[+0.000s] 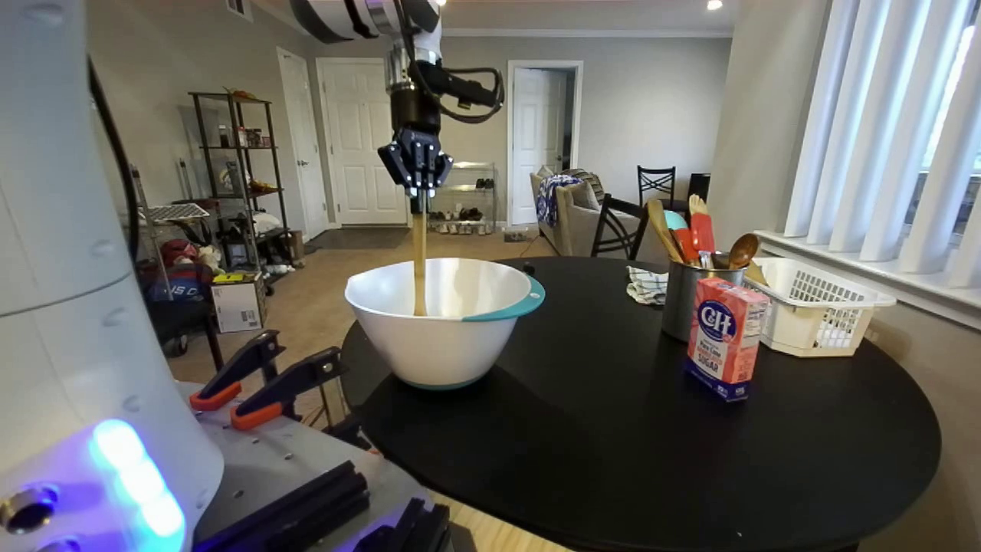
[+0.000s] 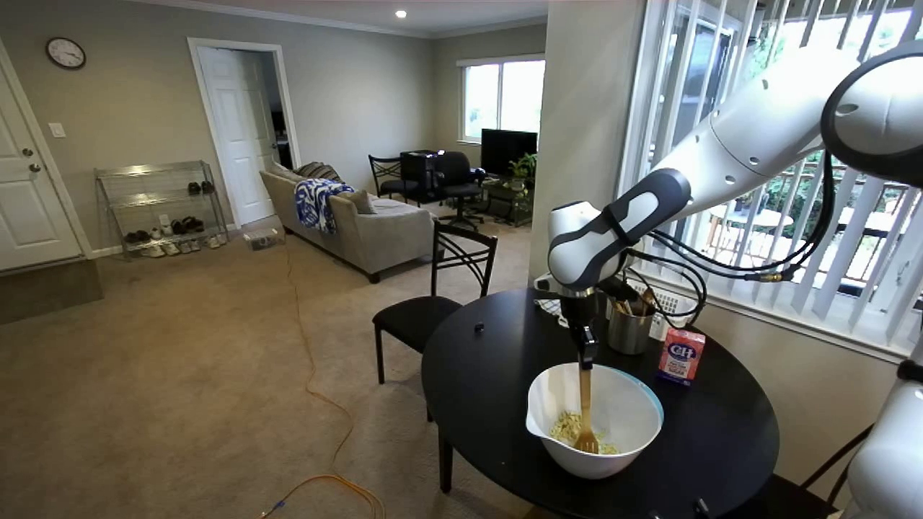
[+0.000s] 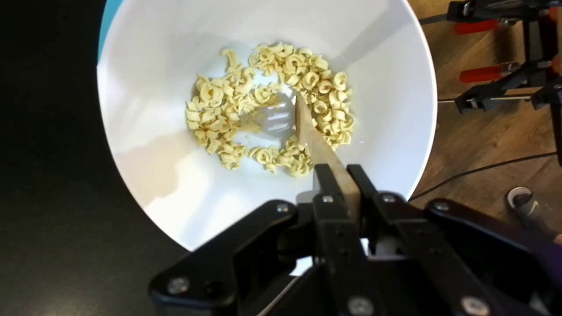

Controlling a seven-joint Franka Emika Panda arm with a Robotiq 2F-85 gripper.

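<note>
My gripper (image 1: 419,202) is shut on the handle of a wooden slotted spatula (image 1: 419,264) and holds it near upright. The gripper also shows in an exterior view (image 2: 586,358) and in the wrist view (image 3: 341,175). The spatula (image 2: 585,404) reaches down into a large white bowl (image 1: 437,353) with a teal rim handle and base. Pale yellow curly pasta pieces (image 3: 215,109) lie on the bowl's bottom around the spatula's head. In the wrist view the spatula (image 3: 322,153) slants between the fingertips, its slotted end among the pasta. The gripper is above the bowl's rim.
The bowl stands on a round black table (image 1: 613,445). A pink sugar box (image 1: 728,337), a metal utensil holder (image 1: 678,303), a white basket (image 1: 828,307) and a striped cloth (image 1: 647,286) stand or lie farther along it. Clamps (image 1: 287,387) sit by the robot's base. A chair (image 2: 422,317) stands beside the table.
</note>
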